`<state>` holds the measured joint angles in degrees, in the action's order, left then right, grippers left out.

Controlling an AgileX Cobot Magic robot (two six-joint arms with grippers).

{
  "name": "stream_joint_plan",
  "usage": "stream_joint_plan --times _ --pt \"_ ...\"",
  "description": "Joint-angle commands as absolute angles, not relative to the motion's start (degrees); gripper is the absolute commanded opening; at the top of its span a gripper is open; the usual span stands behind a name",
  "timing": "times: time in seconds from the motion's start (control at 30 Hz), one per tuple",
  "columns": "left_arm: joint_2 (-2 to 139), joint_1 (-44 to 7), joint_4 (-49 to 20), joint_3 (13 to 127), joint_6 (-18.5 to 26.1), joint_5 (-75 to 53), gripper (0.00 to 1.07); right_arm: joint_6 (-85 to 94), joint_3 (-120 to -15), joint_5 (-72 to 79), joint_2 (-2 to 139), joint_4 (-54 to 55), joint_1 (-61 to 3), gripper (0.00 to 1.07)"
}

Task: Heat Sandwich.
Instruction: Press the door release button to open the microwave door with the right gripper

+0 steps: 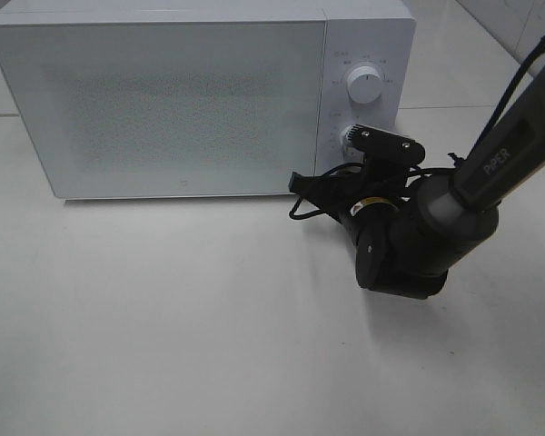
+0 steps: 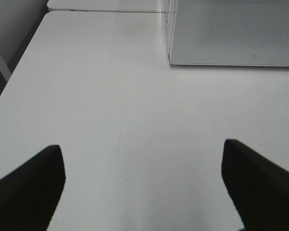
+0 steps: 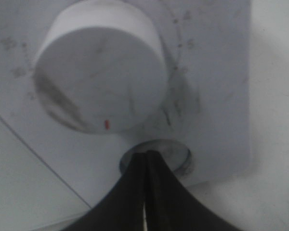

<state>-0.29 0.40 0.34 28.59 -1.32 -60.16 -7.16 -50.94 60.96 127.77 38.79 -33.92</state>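
The sandwich is out of view. The white microwave [image 1: 163, 100] stands at the back with its door closed. My right gripper [image 3: 147, 155] is shut, and its joined tips rest against a round silver button [image 3: 177, 155] just below the lower white knob [image 3: 98, 67], which has a red mark. In the exterior high view, the right arm [image 1: 490, 163] and its wrist block cover that lower corner of the control panel. My left gripper [image 2: 144, 163] is open over bare table, with nothing between its dark fingers [image 2: 29, 185].
The upper knob [image 1: 364, 84] sits on the microwave's right panel. In the left wrist view, the microwave's front [image 2: 236, 33] is ahead to one side. The white table [image 1: 163, 318] spreads in front, and its edge [image 2: 19, 62] drops off.
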Motion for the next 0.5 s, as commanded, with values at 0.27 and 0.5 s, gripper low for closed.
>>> stream_joint_plan --times 0.27,0.5 --pt "-1.2 0.6 0.3 28.4 -1.2 -59.4 0.82 -25.3 -52.6 66.3 127.4 45.6 -33.3 0.01" --pt "-1.2 0.6 0.3 28.4 -1.2 -59.4 0.82 -36.7 -52.6 74.1 127.4 39.9 -33.3 0.01"
